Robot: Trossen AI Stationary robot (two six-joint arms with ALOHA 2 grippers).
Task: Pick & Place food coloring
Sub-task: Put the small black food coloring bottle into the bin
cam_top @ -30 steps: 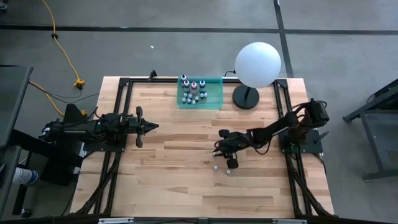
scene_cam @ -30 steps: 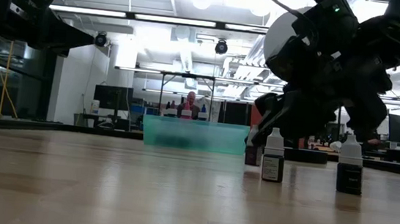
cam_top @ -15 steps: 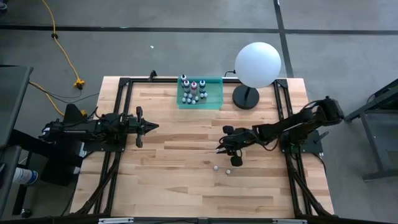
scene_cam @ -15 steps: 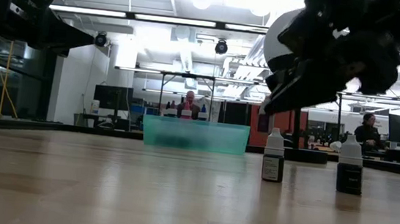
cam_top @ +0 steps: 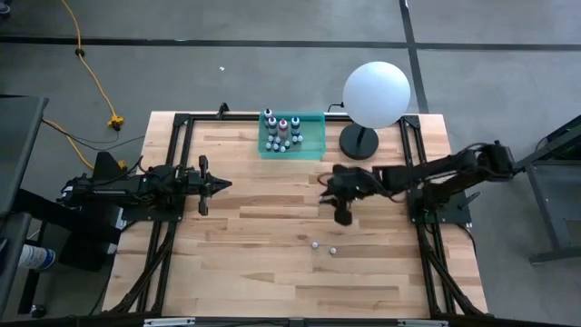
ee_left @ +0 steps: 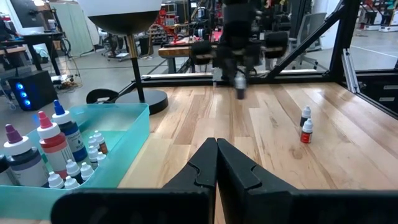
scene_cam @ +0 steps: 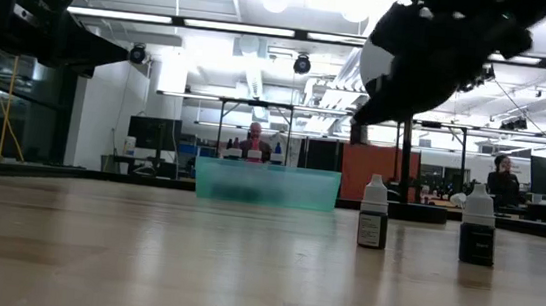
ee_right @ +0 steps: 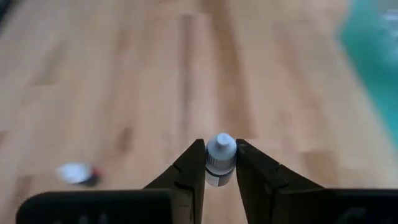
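Between the right gripper's (ee_right: 220,163) fingers sits one small white-capped bottle (ee_right: 220,158), clamped at the neck — the right wrist view shows this plainly. In the high view that gripper (cam_top: 341,202) hangs over mid-table, right of centre, between the two loose bottles (cam_top: 323,246) nearer the front edge and the teal tray (cam_top: 311,150) at the back.

Step in hand, by the look of it: carry phase of a pick & place, bottle lifted and on its way toward the tray. Next move would call for bringing it over an open part of the tray, beside the bottles already standing there (cam_top: 281,133), and lowering before letting go, so it lands upright w/o knocking its neighbours.

The left gripper (cam_top: 221,184) waits at the table's left side, fingers together per the left wrist view (ee_left: 216,163).

Views differ — the low view shows the two remaining bottles (scene_cam: 374,214) upright w/ dark bodies, which the high view can't tell. The left wrist view shows the tray's (ee_left: 127,134) contents: larger coloured bottles & tiny ones. Both wrist views confirm the grip itself. The globe lamp (cam_top: 376,95) stands beside the tray.
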